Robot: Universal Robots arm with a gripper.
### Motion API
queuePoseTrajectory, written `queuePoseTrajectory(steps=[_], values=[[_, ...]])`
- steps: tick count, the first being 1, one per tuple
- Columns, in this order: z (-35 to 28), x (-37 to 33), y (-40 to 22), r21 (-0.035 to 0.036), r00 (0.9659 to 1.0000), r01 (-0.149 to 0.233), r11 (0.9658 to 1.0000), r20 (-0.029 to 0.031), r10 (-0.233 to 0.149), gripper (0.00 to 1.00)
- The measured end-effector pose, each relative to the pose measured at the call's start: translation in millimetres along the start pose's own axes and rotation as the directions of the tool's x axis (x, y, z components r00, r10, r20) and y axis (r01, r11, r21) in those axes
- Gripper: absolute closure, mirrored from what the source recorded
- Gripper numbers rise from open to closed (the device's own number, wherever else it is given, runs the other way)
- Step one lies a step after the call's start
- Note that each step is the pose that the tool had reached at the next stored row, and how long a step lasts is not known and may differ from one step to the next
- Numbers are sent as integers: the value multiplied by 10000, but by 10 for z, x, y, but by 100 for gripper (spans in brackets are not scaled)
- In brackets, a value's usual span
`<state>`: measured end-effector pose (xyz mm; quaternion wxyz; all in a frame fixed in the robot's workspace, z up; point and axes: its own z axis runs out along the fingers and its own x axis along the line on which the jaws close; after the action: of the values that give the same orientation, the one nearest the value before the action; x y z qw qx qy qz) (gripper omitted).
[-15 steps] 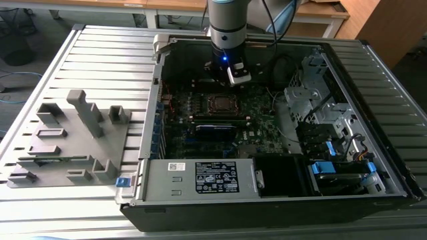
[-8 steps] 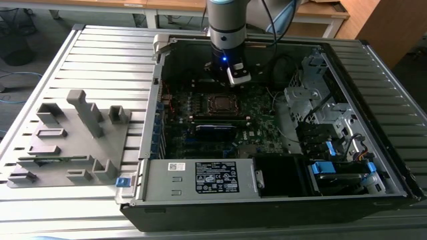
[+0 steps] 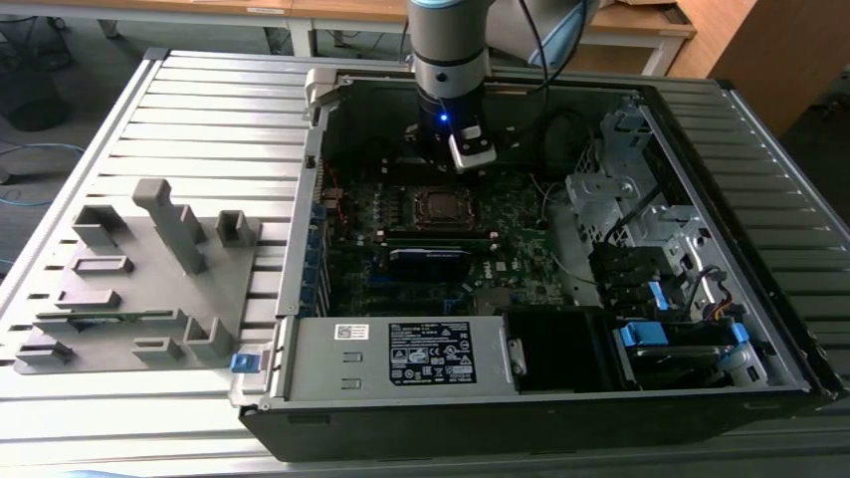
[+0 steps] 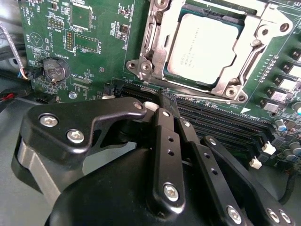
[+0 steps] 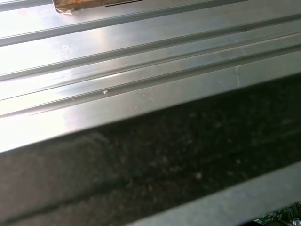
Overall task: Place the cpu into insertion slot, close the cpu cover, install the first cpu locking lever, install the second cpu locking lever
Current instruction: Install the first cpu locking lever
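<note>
One cpu (image 4: 204, 47) lies seated in the slot (image 4: 140, 66) just ahead of the pincer (image 4: 165, 100), apart from its tips. Its pale top shows through the window of the cover (image 4: 162, 42), which lies flat over its edges. Pincer fingers (image 4: 167, 136) are pressed together with nothing between them, poised close above long black memory slots (image 4: 216, 127).

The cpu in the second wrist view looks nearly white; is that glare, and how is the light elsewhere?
Second wrist view: yes, light glares off the cpu and the cpu cover. Exterior view: the inside of the computer case lies in shadow. First wrist view: the ribbed metal table shines brightly.
</note>
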<state>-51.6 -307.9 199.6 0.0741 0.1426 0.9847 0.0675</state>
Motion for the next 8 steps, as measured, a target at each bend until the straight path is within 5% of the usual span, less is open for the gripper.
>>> queuePoseTrajectory(steps=[8], values=[[11, 14, -2, -6, 10000, 0, 10000, 16, 0, 89]])
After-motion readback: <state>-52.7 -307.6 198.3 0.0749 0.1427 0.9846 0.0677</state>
